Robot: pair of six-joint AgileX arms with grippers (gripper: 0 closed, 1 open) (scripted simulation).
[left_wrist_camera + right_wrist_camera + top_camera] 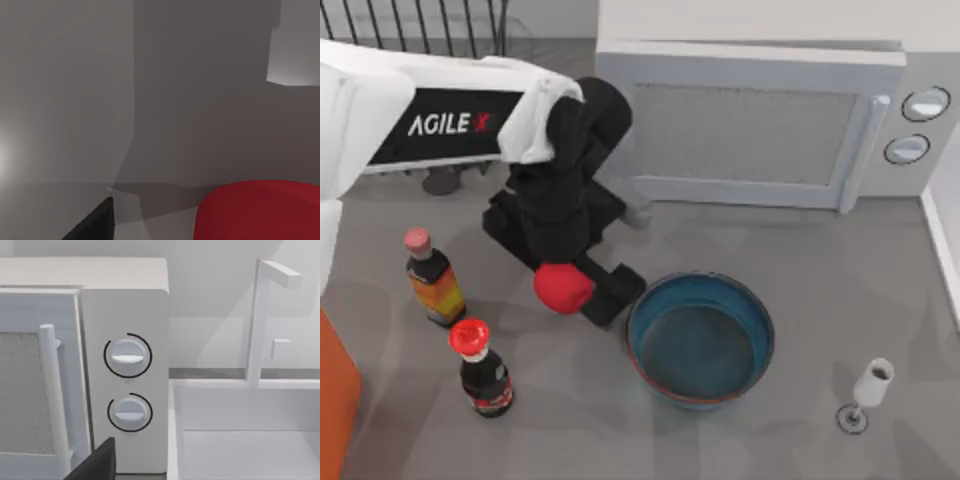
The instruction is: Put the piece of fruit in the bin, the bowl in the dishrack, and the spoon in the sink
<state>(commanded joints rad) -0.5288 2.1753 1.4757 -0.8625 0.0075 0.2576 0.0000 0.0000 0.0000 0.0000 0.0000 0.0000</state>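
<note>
So the left gripper (582,290) is open at the apple (563,288), sitting just left of the teal bowl (700,340) and still on the tabletop (770,240) as far as I can judge; in the left wrist view the apple (260,210) is a big red blob right at the gripper, but not gripped yet. The step in hand looks like getting the open fingers around it to grasp it, before hauling it to the orange bin (335,400), which pokes in at the near left edge. Once it's gripped I'd lift high first, then swing left, because two bottles are parked right on the path: the orange-labelled bottle (432,280) with a pinkish cap and the dark cola bottle (483,370) with a red cap. Either would tip easily if the arm clips it, so go over them, not between, and only let go once the apple is properly above the bin's opening. Further along, the dishrack (420,30) is at the far left behind the arm, the microwave (760,120) fills the far middle, and a small white wine glass (868,390) stands near right of the bowl, something to watch later. The sink (240,440) is next to the microwave in the right wrist view; the right arm is parked over there and I can't tell how its fingers are set.
</note>
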